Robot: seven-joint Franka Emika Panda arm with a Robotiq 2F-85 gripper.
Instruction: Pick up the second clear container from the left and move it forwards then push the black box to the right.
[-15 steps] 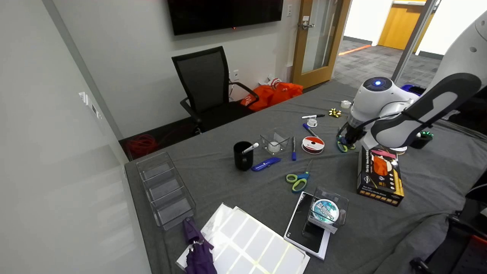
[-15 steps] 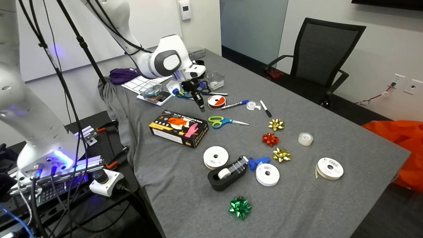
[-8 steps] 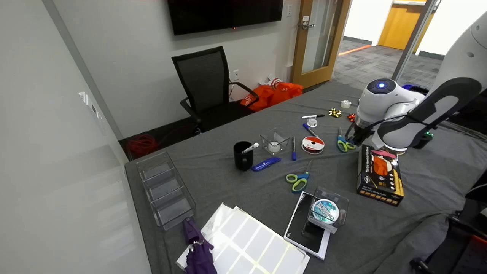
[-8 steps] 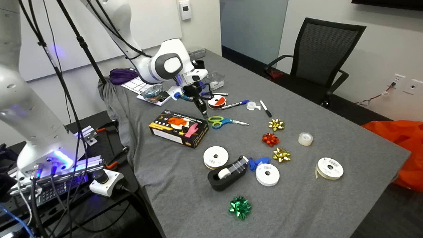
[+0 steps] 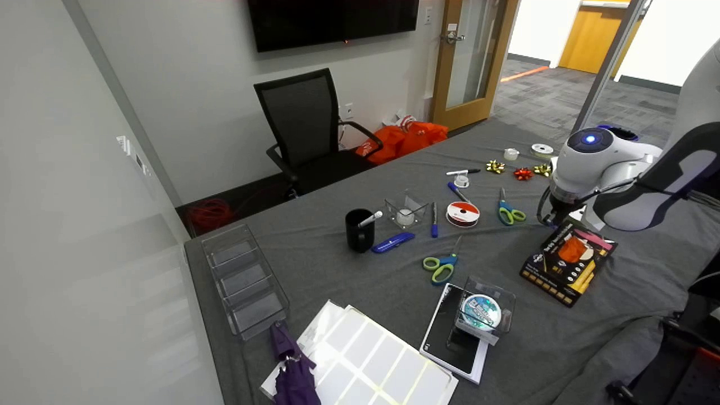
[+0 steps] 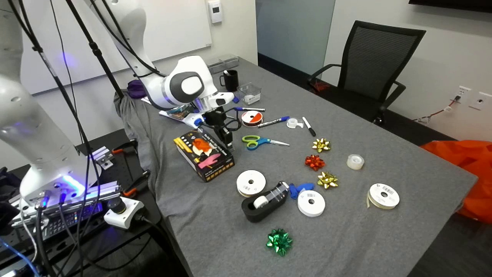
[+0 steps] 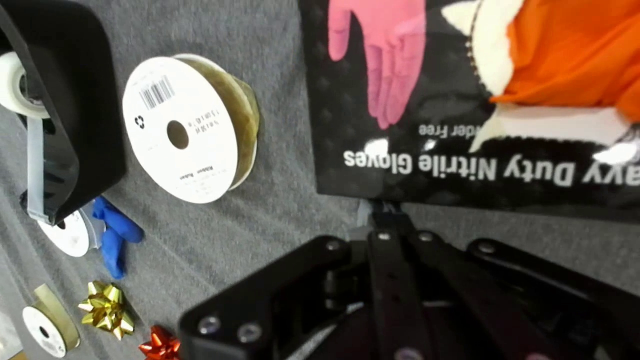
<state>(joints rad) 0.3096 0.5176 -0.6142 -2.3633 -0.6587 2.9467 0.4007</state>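
- Box (image 6: pixel 205 154): we had it on the gray cloth (image 6: pixel 357 238), printed top up, visible in all three views.
- Gripper (image 7: pixel 381 214): pointed down just outside the box's long edge. Very close; we couldn't tell whether it touched.
- Fingers were drawn together. We saw nothing held between them.
- Clear container (image 5: pixel 505 315), teal contents (image 5: pixel 481 313) showing: sat on the black-faced pad (image 5: pixel 441 332), well apart from the gripper. In an exterior view the arm (image 6: pixel 188 86) partly hid it from us.
- Near the box we had scissors (image 6: pixel 263 141) past the gripper and a ribbon spool (image 6: pixel 256 187) off one end.
- Just beside that spool: tape dispenser (image 6: pixel 266 208), then a second spool (image 6: pixel 311 210). Green bow (image 6: pixel 279 242) lay past the dispenser.
- Farther out we saw a red bow (image 6: pixel 314 162) between two gold bows (image 6: pixel 321 145), plus a tape roll (image 6: pixel 355 162).
- In an exterior view, well apart from the box, we had a mug (image 5: pixel 358 236) with a marker (image 5: pixel 370 219) standing in it, label sheets (image 5: pixel 365 365) with the umbrella (image 5: pixel 295 371) overlapping a corner, divided tray (image 5: pixel 244 281).
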